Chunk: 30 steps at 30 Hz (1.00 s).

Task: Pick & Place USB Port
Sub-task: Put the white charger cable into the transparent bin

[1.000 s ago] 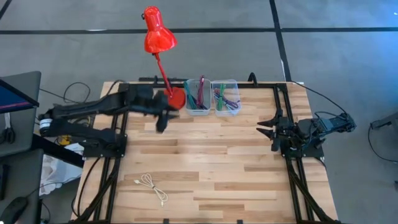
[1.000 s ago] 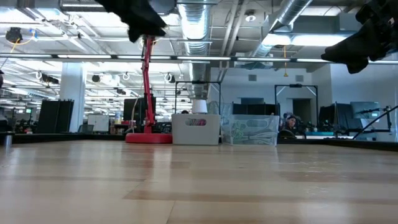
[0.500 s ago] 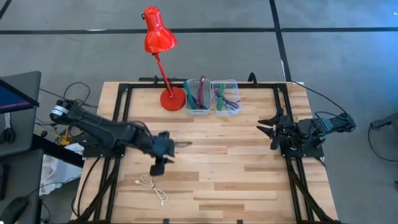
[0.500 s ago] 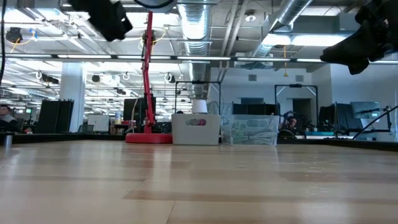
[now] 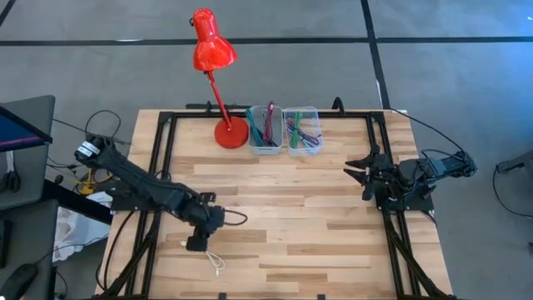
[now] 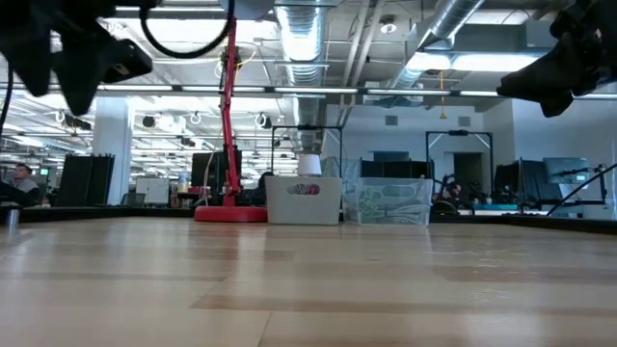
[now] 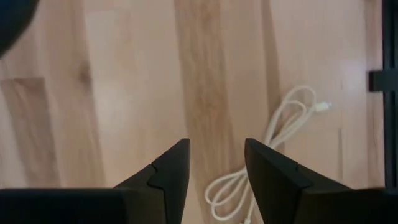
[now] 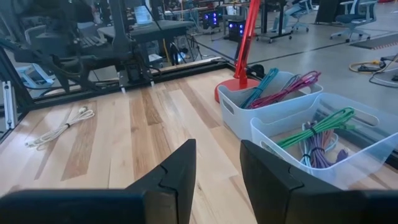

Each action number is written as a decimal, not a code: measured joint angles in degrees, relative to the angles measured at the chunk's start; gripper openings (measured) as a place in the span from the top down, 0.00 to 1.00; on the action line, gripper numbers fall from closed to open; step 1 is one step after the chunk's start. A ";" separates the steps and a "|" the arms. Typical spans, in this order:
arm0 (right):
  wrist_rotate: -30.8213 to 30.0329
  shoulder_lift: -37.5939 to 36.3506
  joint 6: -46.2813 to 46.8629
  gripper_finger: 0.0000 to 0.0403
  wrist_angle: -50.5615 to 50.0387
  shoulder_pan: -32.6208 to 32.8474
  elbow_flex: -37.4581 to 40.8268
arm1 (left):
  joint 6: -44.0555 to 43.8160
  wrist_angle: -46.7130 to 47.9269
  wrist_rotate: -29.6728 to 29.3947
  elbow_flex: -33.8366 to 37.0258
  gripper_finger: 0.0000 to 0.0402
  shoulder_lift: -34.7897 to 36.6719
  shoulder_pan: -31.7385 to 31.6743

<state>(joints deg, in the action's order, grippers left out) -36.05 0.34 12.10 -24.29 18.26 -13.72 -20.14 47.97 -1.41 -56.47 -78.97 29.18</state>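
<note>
A white USB cable (image 5: 212, 260) lies loosely coiled on the wooden table near its near-left part; it also shows in the left wrist view (image 7: 273, 149) and the right wrist view (image 8: 59, 127). My left gripper (image 5: 196, 242) hovers over the cable's far end, pointing down, open, with the coil beside its fingertips (image 7: 217, 155). In the low view it hangs high above the table (image 6: 96, 58). My right gripper (image 5: 354, 172) waits open above the table's right side (image 8: 217, 158), touching nothing.
Two clear bins of coloured cables (image 5: 265, 130) (image 5: 302, 130) stand at the far edge, beside a red desk lamp's base (image 5: 231, 132). Black frame rails (image 5: 162, 167) (image 5: 379, 142) run along both sides. Bare wood (image 5: 291, 217) lies between the arms.
My left arm has swung from beside the lamp base at the far edge across toward the table's near-left part. It has ended over the white cable with its gripper pointing down. The cable has not moved.
</note>
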 joint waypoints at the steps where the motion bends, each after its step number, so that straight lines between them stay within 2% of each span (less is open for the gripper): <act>1: -0.02 0.00 0.00 0.71 -0.27 0.00 0.00 | -0.16 0.01 -0.04 0.00 0.61 -0.26 0.77; 11: -0.02 0.00 0.00 0.71 -0.64 -0.02 0.00 | 1.72 0.49 -0.24 -0.02 0.58 -7.66 7.48; 30: 0.00 0.00 0.00 0.71 -0.77 0.00 0.00 | -1.38 -3.57 2.09 -0.02 0.58 -16.14 12.33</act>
<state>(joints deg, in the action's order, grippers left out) -36.05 0.34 12.10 -25.06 18.26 -13.72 -21.52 44.40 0.68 -56.49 -95.11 41.51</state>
